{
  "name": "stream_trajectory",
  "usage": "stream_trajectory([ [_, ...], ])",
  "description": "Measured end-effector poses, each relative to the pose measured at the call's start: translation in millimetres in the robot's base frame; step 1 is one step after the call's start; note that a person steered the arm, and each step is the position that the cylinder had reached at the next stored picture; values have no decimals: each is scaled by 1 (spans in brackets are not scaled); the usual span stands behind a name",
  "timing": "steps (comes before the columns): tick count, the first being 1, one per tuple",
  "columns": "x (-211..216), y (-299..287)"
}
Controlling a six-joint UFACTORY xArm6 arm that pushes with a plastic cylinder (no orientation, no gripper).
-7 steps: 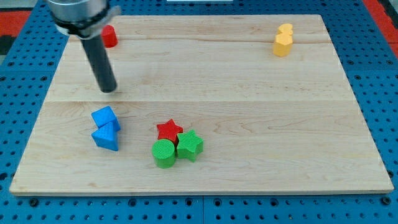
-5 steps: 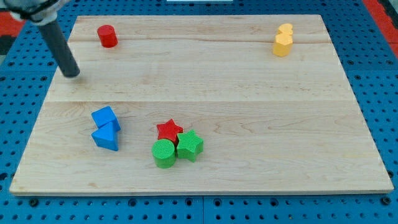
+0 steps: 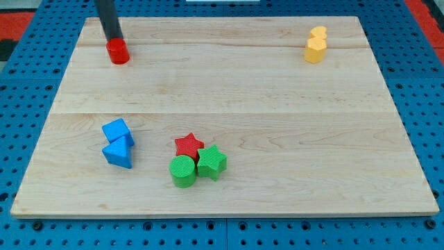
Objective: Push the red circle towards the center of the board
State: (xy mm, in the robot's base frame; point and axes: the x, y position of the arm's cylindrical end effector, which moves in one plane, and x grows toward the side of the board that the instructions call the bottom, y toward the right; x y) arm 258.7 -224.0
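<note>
The red circle sits near the board's top left corner. My tip is just above it in the view, touching or almost touching its upper left side; the rod rises out of the view's top. The wooden board fills most of the view.
Two blue blocks sit together at the lower left. A red star, a green circle and a green star cluster at the bottom middle. Two yellow blocks sit at the top right.
My tip swung from below the red circle out to the left edge, then up behind the circle. The red circle has shifted slightly down in the view.
</note>
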Motion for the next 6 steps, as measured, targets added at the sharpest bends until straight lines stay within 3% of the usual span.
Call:
stream_trajectory([
  [2,41,19],
  [6,72,148],
])
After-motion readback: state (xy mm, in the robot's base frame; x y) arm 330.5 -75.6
